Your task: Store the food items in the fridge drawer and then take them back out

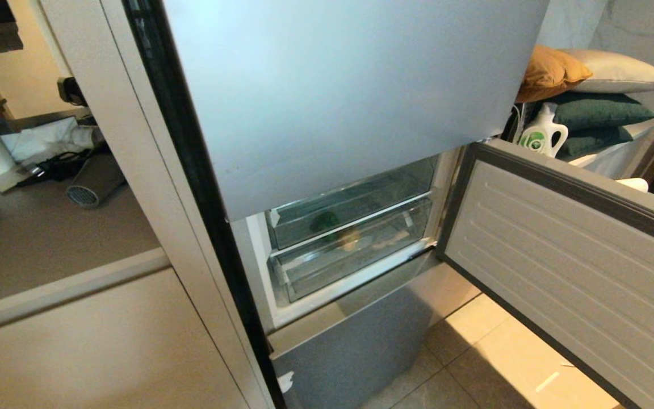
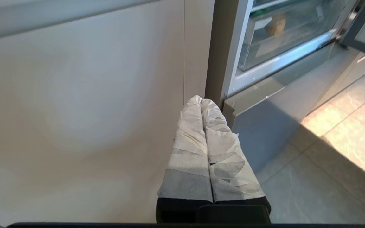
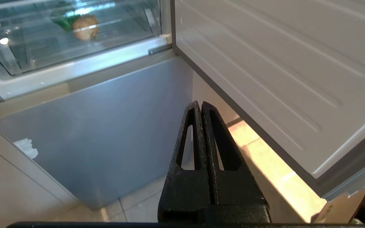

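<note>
Both arms parked low in front of the fridge; neither shows in the head view. Left gripper (image 2: 201, 101) has its cloth-wrapped fingers pressed together, holding nothing, pointed at the cabinet edge beside the fridge. Right gripper (image 3: 200, 106) is likewise clenched and empty, aimed at the lower door panel (image 3: 106, 126) under the open compartment.

The middle door (image 1: 560, 255) is swung wide to my right. The bun (image 1: 349, 237) and the green pepper (image 1: 325, 221) lie side by side inside the fridge drawer (image 1: 355, 253), which looks pushed in; through the stacked clear walls I cannot say for certain which bin they rest in.

My reading: storing is done, retrieval comes next. To do it well, I would open one gripper first, hook the drawer's front lip near its middle, and pull straight out so it does not rack. Keep that arm clear of the open door's edge.
</note>
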`<state>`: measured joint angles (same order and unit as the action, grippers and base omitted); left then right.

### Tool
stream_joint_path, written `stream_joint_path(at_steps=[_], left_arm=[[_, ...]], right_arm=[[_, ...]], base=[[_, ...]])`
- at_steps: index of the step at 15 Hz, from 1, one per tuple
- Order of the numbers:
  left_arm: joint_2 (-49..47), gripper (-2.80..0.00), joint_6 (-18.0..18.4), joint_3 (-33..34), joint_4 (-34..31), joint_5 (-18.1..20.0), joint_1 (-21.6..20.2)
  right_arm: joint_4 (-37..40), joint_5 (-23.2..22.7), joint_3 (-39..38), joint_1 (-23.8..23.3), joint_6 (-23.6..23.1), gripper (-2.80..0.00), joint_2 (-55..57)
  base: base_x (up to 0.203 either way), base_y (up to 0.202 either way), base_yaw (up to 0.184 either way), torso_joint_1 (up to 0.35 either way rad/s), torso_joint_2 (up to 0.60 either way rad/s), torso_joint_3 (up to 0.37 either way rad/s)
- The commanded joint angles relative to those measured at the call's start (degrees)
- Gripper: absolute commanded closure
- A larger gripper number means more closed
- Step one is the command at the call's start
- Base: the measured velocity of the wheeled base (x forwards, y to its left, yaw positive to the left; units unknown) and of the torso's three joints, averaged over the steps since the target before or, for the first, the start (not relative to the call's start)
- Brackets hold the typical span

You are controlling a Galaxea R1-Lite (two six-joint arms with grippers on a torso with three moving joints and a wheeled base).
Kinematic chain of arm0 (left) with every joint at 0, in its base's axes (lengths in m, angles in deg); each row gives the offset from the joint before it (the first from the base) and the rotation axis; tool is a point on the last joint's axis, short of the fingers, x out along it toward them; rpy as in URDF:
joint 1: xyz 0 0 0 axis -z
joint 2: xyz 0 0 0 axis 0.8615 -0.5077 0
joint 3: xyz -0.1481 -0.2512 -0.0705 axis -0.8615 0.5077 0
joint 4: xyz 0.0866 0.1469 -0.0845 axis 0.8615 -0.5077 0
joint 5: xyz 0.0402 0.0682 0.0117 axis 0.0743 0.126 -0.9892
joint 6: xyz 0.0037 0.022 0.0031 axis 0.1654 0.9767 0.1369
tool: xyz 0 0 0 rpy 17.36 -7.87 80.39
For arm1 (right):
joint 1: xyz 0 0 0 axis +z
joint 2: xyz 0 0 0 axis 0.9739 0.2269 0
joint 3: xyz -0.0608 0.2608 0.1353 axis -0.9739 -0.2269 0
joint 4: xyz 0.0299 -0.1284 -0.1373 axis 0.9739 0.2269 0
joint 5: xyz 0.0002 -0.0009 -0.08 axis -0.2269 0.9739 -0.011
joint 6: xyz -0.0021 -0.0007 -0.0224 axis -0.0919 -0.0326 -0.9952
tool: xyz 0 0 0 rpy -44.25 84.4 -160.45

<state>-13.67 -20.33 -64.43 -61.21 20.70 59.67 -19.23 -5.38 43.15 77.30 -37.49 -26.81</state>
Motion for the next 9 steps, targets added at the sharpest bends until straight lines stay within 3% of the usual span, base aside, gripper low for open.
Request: stream_joint_path(at_steps=[1, 9], left_arm=[[0.0, 0.00, 0.1, 0.0, 0.0, 0.0, 0.0], [0.0, 0.00, 0.0, 0.0, 0.0, -0.1, 0.0]], right_arm=[[0.0, 0.0, 0.0, 0.0, 0.0, 0.00, 0.1], [0.0, 0.0, 0.0, 0.0, 0.0, 0.00, 0.1]], base=[[0.000, 0.000, 0.000, 0.004, 0.00, 0.196], [0.000, 0.000, 0.000, 0.002, 0.00, 0.201]])
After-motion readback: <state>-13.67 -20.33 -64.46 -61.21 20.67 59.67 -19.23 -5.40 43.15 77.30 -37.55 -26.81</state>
